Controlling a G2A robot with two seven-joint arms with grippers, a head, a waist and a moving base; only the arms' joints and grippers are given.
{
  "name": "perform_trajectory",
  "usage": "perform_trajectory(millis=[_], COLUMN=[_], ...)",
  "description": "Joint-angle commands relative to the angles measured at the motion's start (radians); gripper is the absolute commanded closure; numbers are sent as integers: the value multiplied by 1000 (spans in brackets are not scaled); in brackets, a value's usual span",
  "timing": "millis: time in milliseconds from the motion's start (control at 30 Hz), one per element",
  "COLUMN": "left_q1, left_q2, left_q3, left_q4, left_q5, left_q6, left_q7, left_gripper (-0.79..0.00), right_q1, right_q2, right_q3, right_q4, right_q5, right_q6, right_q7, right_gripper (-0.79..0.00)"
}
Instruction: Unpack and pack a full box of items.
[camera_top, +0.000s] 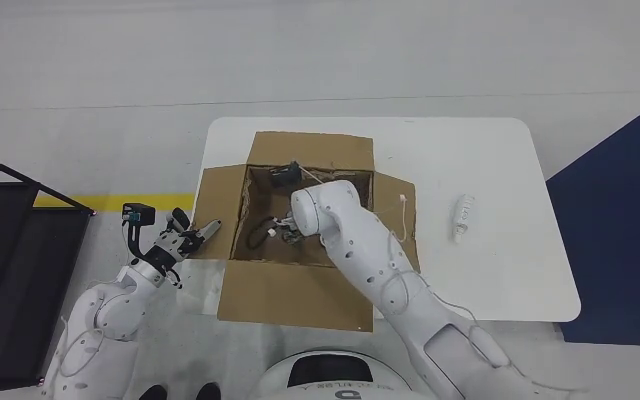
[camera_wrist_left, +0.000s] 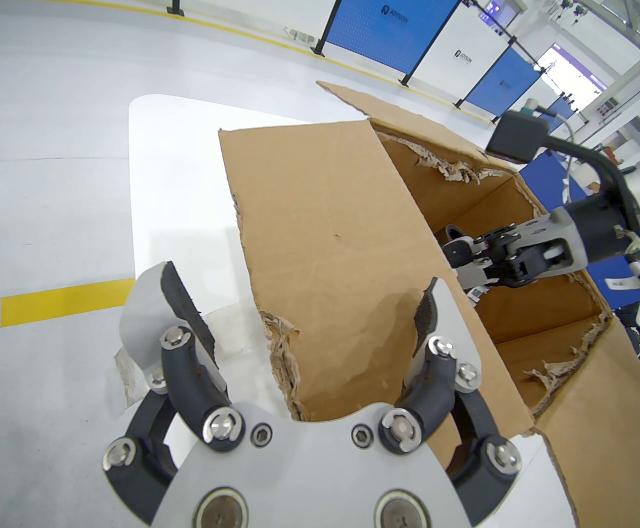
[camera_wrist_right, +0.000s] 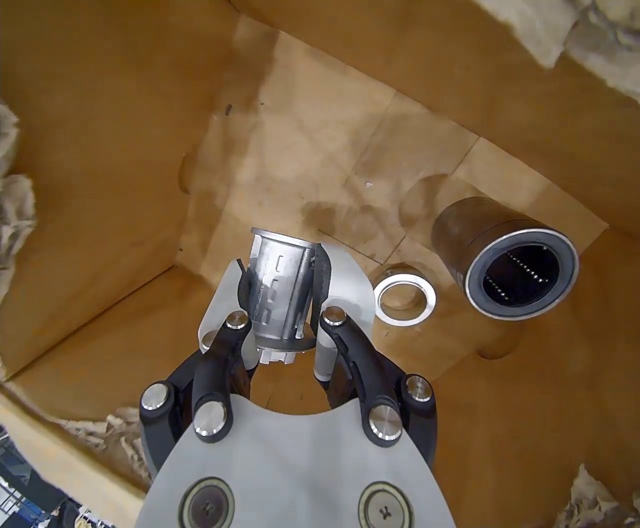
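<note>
An open cardboard box (camera_top: 300, 290) stands on the white table (camera_top: 500, 180), its flaps spread out. My right gripper (camera_wrist_right: 282, 285) is down inside the box, shut on a grey metal cylinder part (camera_wrist_right: 280, 295). On the box floor beside it are a silver ring (camera_wrist_right: 405, 301) and a dark linear bearing (camera_wrist_right: 505, 257) standing on its end. My left gripper (camera_wrist_left: 300, 300) stands open just outside the box, by its left flap (camera_wrist_left: 320, 250), holding nothing. From the left wrist view, the right gripper (camera_wrist_left: 480, 272) shows inside the box (camera_wrist_left: 550, 320).
A white handheld item (camera_top: 462, 217) lies on the table to the right of the box. A thin white cable (camera_top: 402, 215) hangs over the box's right flap. A dark rack (camera_top: 30, 250) stands on the floor to the left. Blue panels (camera_wrist_left: 390, 35) stand in the room behind.
</note>
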Motion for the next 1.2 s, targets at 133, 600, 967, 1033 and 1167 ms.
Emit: perform_trajectory(millis=[133,600,967,1033,1167], left_q1=[0,0,0,0,0], left_q2=[0,0,0,0,0], left_q3=[0,0,0,0,0], left_q4=[0,0,0,0,0], left_q5=[0,0,0,0,0], left_q6=[0,0,0,0,0], left_q7=[0,0,0,0,0], left_gripper=[-785,-785,-785,-785,-785], right_q1=[23,-4,-443,-540,-653], right_q2=[-7,-5,60,71,77], right_q3=[-8,-6,162,211,327], right_q4=[75,-2,-863,-971,-1036], right_q5=[-20,-80,-357,-408,-448], right_q6=[37,70,60,63,117], right_q7=[-8,16,25,22,-32], right_gripper=[-108,-369,-440,-533,-566])
